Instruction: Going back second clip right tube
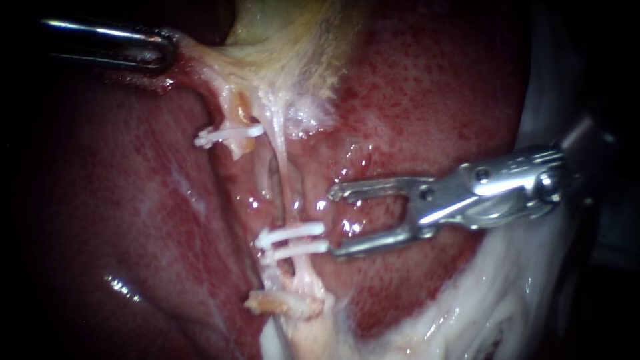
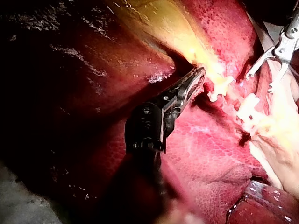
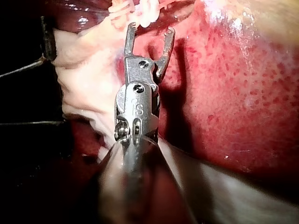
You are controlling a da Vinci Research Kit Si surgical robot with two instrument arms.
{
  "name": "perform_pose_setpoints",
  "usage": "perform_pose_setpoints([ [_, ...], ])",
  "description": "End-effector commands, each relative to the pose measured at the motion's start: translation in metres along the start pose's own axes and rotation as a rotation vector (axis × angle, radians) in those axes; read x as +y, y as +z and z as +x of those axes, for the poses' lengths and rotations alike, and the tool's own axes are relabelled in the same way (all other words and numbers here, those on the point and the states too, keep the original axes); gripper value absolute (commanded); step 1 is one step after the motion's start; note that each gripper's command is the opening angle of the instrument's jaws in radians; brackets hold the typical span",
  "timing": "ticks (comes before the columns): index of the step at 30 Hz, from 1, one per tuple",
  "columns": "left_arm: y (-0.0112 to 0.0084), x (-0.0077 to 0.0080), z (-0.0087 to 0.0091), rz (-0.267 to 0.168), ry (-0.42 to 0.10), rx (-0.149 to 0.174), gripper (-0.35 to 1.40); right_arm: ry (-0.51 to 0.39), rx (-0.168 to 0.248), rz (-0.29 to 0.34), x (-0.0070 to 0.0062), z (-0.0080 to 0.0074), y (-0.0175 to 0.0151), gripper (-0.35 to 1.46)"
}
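- The right instrument's pincer (image 1: 332, 223) stands apart, a wide gap between its two jaws and nothing held in it; the right wrist view (image 3: 152, 29) shows the same spread.
- Just ahead of the pincer is the right tube (image 1: 285, 173), a thin pale strand running across the jaw tips.
- Two white clips sit side by side on this tube. The lower clip (image 1: 297, 251) has its end right at the tip of one jaw, touching or nearly so. The upper clip (image 1: 291, 233) faces the gap between the jaws, a little short of it.
- Under and around the pincer lies the wet red liver (image 1: 413, 87).
- Beyond the right tube, farther from the pincer, the left tube (image 1: 222, 110) carries a single clip (image 1: 229, 135).
- The right tube runs up into the yellowish gallbladder (image 1: 287, 27); the left tube is cut through.
- Well away from the right pincer, the left instrument's pincer (image 1: 170, 53) is closed on pale tissue (image 1: 197, 63) at the gallbladder's edge, which stretches taut from it. In the left wrist view (image 2: 198, 74) its jaws lie together against that tissue.
- Behind the right instrument's shaft lies white tissue (image 1: 507, 300).
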Motion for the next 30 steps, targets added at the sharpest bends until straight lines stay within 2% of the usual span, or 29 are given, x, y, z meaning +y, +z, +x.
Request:
perform_pose_setpoints([
  [1, 0.0000, 0.0000, 0.0000, 0.000, 0.000, 0.000, -0.35, -0.005, -0.008, -0.005, -0.0001, 0.0002, -0.0007, 0.50],
  [4, 0.0000, 0.0000, 0.0000, 0.000, 0.000, 0.000, -0.35, -0.005, -0.019, -0.020, -0.0003, 0.0004, -0.0023, 0.49],
  [10, 0.0003, -0.0001, -0.0003, 0.001, 0.002, 0.001, -0.35, -0.005, -0.024, -0.032, -0.0004, 0.0001, -0.0032, 0.49],
  [15, 0.0026, -0.0007, -0.0024, 0.000, 0.013, 0.003, -0.35, -0.005, -0.024, -0.031, -0.0005, 0.0001, -0.0034, 0.49],
  [22, 0.0061, -0.0021, -0.0049, -0.013, 0.030, -0.023, -0.35, -0.005, -0.024, -0.031, -0.0004, 0.0001, -0.0035, 0.50],
  [30, 0.0058, -0.0022, -0.0045, -0.017, 0.029, -0.025, -0.35, -0.003, -0.024, -0.028, -0.0004, 0.0003, -0.0037, 0.50],
])
